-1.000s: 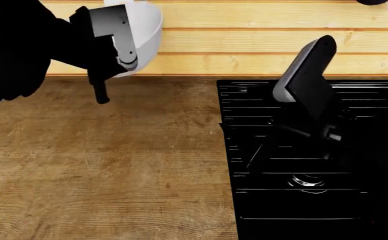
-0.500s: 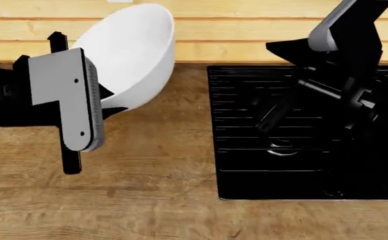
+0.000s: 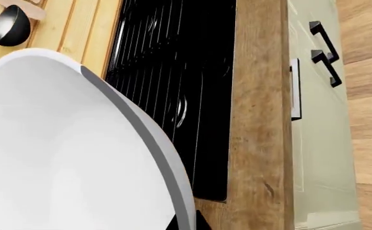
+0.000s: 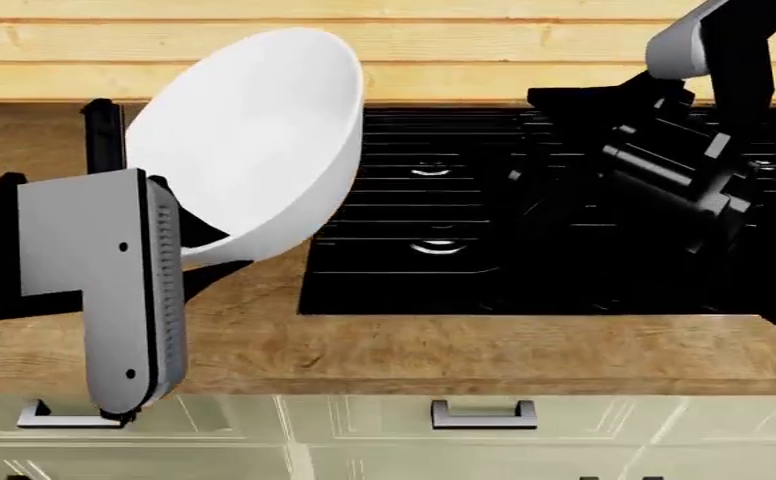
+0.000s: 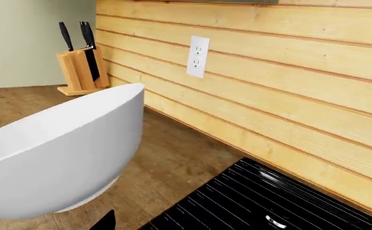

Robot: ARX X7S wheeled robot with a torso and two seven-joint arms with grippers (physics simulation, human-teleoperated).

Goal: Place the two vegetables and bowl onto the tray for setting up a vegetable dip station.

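The glossy white bowl [image 4: 261, 130] hangs tilted above the wooden counter, just left of the stovetop. My left gripper [image 4: 201, 240] is shut on its lower rim. In the left wrist view the bowl [image 3: 58, 153] fills most of the picture, and its grey rim runs down between my left gripper's [image 3: 186, 224] two black tips. My right gripper [image 4: 548, 200] hovers over the stovetop with nothing in it. Only one dark fingertip [image 5: 104, 221] shows in its wrist view, set far off to the side, beside the bowl [image 5: 58, 158]. The two vegetables and the tray are out of view.
A black stovetop [image 4: 495, 250] with grates is set into the wooden counter [image 4: 361, 350]. Pale green cabinet fronts with handles [image 4: 482, 412] lie below the counter's front edge. A knife block [image 5: 80, 67] and a wall outlet [image 5: 197, 56] stand along the plank wall.
The head view has pulled back and now shows the counter's front edge and the cabinets. The bowl in my left gripper sits closer to the stovetop. My right arm stays over the stove.
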